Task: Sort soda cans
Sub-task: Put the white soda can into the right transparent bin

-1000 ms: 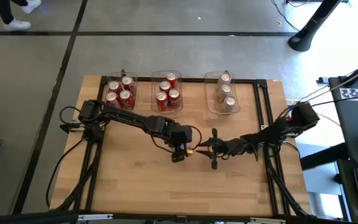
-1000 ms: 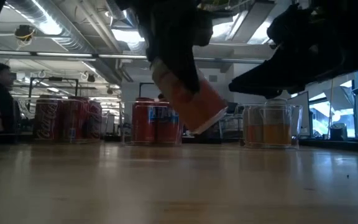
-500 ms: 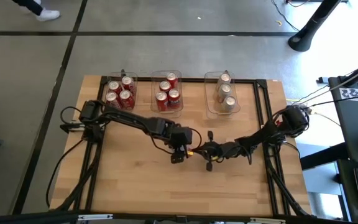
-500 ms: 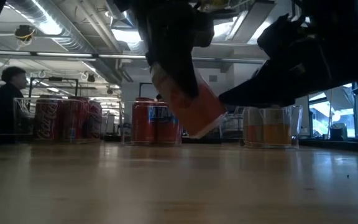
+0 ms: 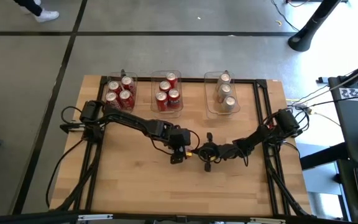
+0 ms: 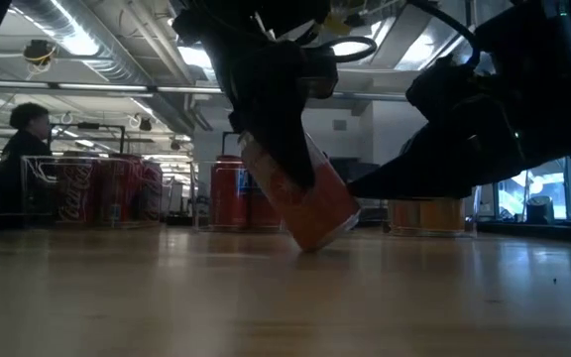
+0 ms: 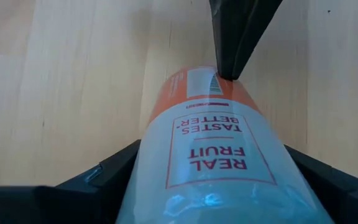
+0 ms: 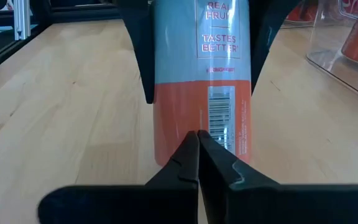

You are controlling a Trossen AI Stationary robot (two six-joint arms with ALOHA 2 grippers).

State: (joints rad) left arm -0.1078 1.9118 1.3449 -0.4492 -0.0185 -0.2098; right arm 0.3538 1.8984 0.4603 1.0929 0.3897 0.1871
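The left pincer (image 5: 180, 149) was clamped on a tilted orange-and-white can (image 6: 300, 198) at frame centre, its lower edge touching the bench (image 5: 135, 180). The right pincer (image 5: 207, 152) was pressed together against the can's end. Eleven soda cans (image 5: 168, 92) already stood sorted in three clear bins (image 5: 222, 112) at upper centre; this can seemed the last.

Grey concrete floor (image 5: 166, 43) crossed by dark seams. Exposed ducts, bright strip lights (image 6: 77, 45) overhead. Windows (image 6: 543, 188) at right. Seated person (image 6: 18, 159) behind table.
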